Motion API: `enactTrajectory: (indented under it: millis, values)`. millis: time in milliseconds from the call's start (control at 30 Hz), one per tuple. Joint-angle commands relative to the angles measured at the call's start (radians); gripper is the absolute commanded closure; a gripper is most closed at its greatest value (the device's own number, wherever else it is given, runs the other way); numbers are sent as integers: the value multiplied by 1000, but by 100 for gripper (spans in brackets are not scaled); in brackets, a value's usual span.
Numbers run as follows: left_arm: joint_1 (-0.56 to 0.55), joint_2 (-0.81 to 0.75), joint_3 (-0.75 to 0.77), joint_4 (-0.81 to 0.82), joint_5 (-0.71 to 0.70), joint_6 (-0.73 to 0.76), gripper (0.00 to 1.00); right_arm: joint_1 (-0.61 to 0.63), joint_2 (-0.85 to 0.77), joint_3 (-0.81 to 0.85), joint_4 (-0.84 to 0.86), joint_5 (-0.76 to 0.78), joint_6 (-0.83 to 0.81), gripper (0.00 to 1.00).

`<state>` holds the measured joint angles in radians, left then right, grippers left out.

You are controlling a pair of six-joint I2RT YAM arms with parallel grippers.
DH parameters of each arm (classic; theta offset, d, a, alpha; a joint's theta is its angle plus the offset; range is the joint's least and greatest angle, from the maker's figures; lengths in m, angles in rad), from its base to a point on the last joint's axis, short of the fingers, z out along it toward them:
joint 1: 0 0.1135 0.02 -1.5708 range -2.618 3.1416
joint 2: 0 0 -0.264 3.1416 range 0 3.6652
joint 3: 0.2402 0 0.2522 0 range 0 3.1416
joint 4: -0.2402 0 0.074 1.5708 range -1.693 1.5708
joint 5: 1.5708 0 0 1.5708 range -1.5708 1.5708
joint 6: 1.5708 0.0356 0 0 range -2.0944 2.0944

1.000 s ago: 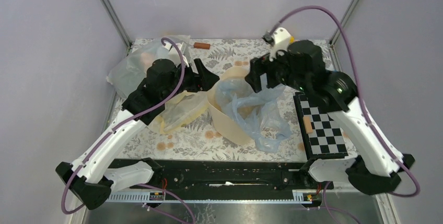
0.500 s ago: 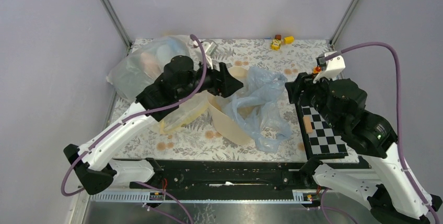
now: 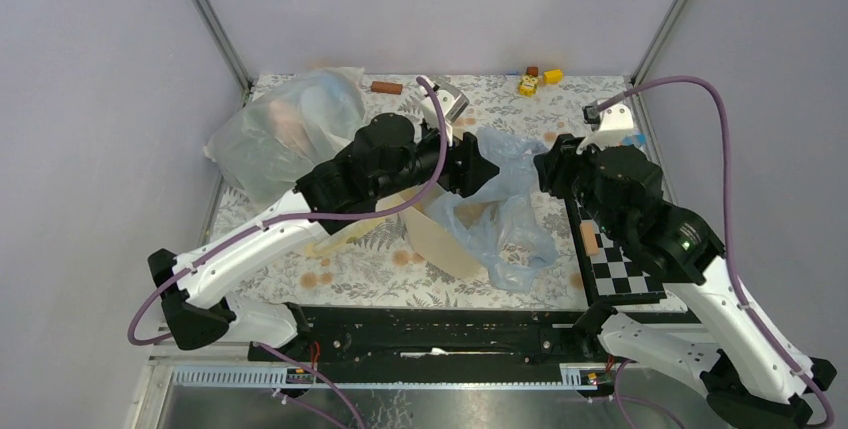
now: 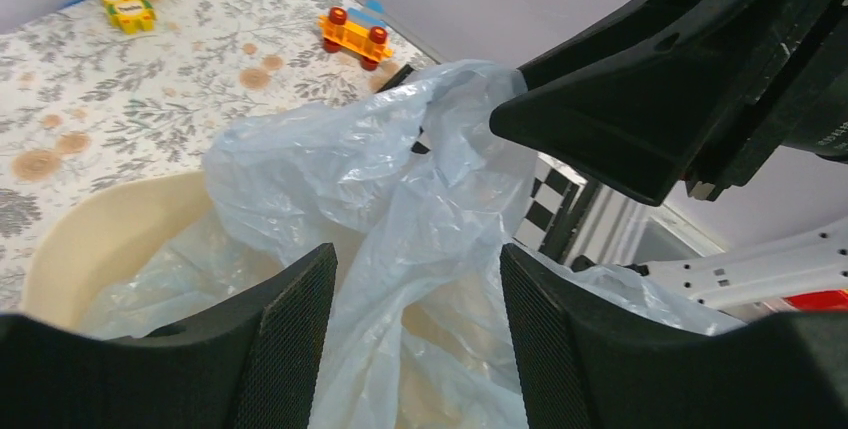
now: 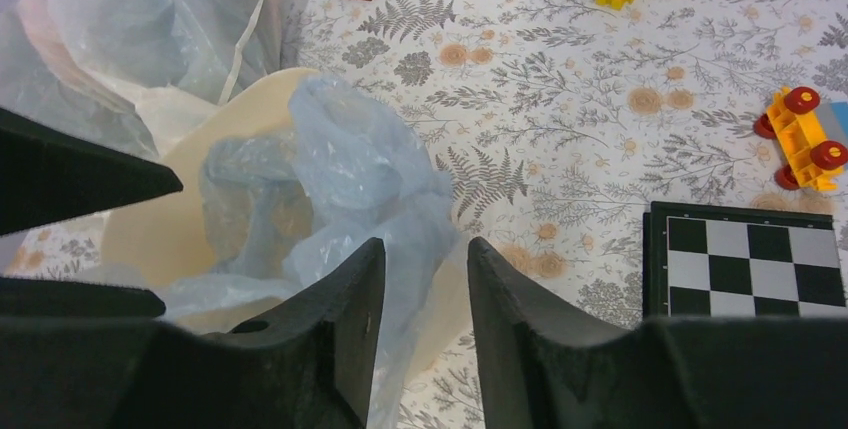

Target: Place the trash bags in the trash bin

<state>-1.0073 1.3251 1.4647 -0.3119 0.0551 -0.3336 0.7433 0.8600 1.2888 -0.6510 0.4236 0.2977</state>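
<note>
The pale blue trash bag point(image 3: 500, 214) sits half inside the tilted cream trash bin point(image 3: 440, 244), its tail trailing onto the bench point(image 3: 480, 99), so the wide-spread left end effector point(image 4: 415, 259) and narrowly parted right end effector point(image 5: 425, 249) flank its raised top, neither clamping it, probably to push it in

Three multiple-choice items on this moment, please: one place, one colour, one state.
1. Which side of the bin is the checkerboard on?
A) left B) right C) inside it
2. What colour is the bag spilling over the bin's rim?
A) pale blue B) red C) black
3. The left fingers are:
A) shut on the bin B) shut on the bag C) open

B: it lies under the right arm, right of the bin.
A: it is translucent pale blue.
C: the left wrist view shows a wide gap, with the bag between them.
</note>
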Motion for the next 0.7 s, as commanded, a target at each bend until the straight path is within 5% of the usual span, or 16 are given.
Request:
enactTrajectory:
  millis: [0, 133, 267, 667]
  values:
    - [-16, 2, 29, 75, -96, 78, 37, 0, 29, -10, 94, 55, 28, 65]
    - [-19, -16, -1, 124, -91, 121, 34, -1, 41, 1, 149, -39, 43, 100]
    - [-17, -42, -13, 145, -98, 164, 26, -1, 72, 49, 188, -163, 72, 100]
    - [-18, -116, -80, 193, -111, 184, 24, -1, 138, 56, 435, -386, 222, 100]
